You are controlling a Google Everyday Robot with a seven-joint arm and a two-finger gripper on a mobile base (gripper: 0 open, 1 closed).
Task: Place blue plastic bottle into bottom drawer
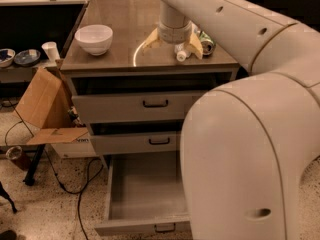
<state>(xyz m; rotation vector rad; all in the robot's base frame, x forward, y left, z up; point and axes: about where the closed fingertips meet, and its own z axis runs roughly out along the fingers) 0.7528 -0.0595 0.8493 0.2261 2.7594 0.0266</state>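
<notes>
The blue plastic bottle [181,55] lies on the cabinet top at the right, its white cap towards me; most of its body is hidden under my wrist. My gripper [173,45] is down over it, open, with one yellowish finger [149,38] left of the bottle and the other to its right. I cannot tell whether they touch it. The bottom drawer [116,196] is pulled out and its visible part holds nothing; my arm hides its right part.
A green drink can [206,42] lies just right of the gripper. A white bowl [93,38] stands at the top's left. The two upper drawers [135,106] are slightly ajar. A cardboard box [42,106] and cables sit on the floor at the left.
</notes>
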